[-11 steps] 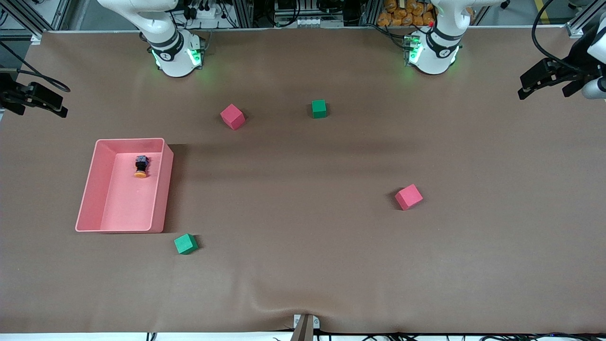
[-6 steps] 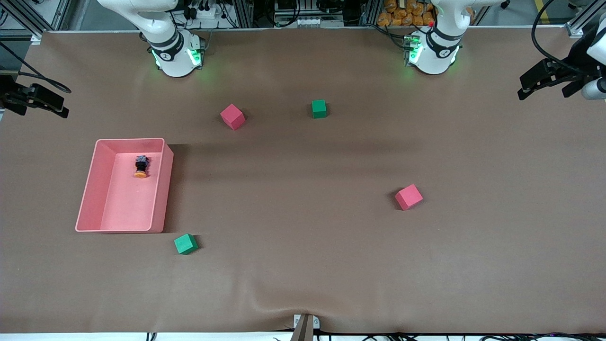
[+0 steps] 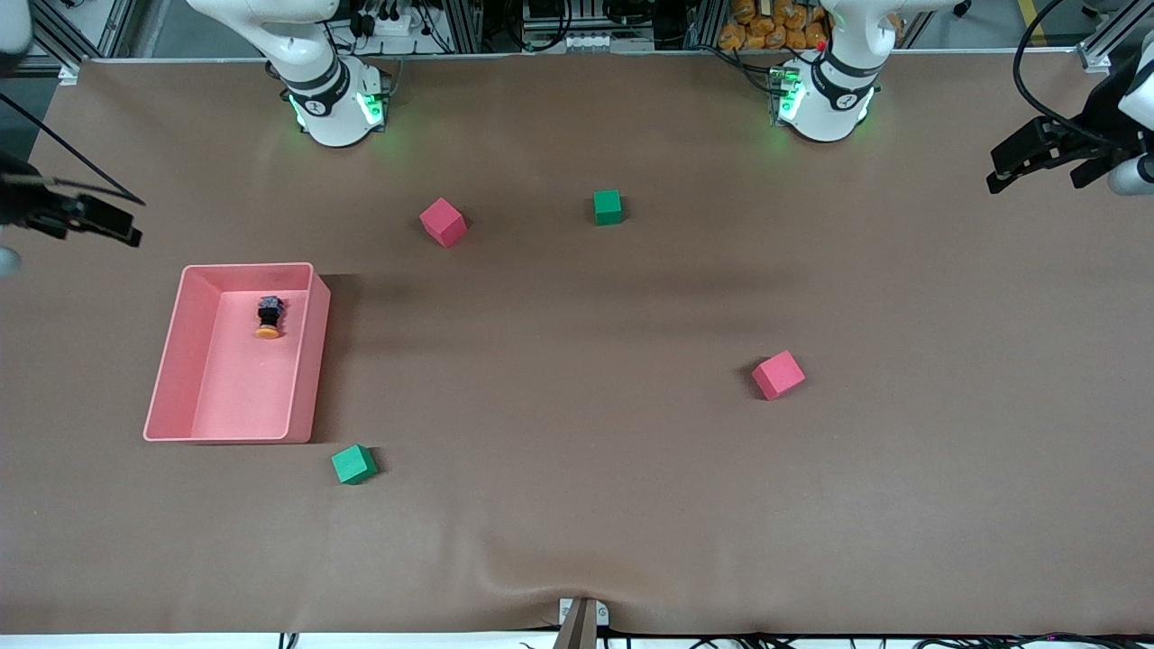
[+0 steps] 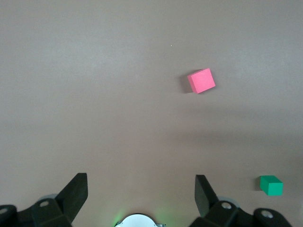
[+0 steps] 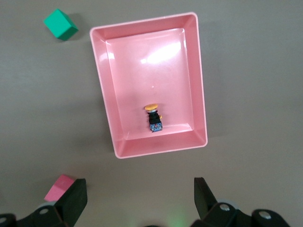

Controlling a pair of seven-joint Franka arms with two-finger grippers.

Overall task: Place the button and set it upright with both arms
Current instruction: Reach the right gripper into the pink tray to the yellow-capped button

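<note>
Our right hand [image 3: 86, 221] has shifted a little lower along the worktop's [image 3: 577, 541] edge at the right arm's end, toward the pink tray [image 3: 302, 361], and now hangs over that edge with its fingers [image 5: 75, 201] spread wide and nothing between them; its wrist view looks straight down into the tray, so we judge it is starting its approach. Our left hand [image 3: 1037, 153] has barely moved: it waits over the edge at the left arm's end, fingers [image 4: 75, 194] equally wide and empty. The button [image 3: 269, 317] has not shifted; it lies on its side in the tray, orange cap toward the front camera, in the half nearer the bases and close to the short wall on that side. So nothing of the task is done yet, and the pick comes first. That short wall leaves little room at one end of the button, while the tray floor is bare elsewhere. Outside the tray, one green cube [image 3: 353, 464] sits near its front corner, a red cube [image 3: 443, 222] and another green cube [image 3: 608, 206] lie toward the bases, and a second red cube [image 3: 778, 375] lies toward the left arm's end; the worktop's middle is bare, with wide room for a handover and setting the button upright.
</note>
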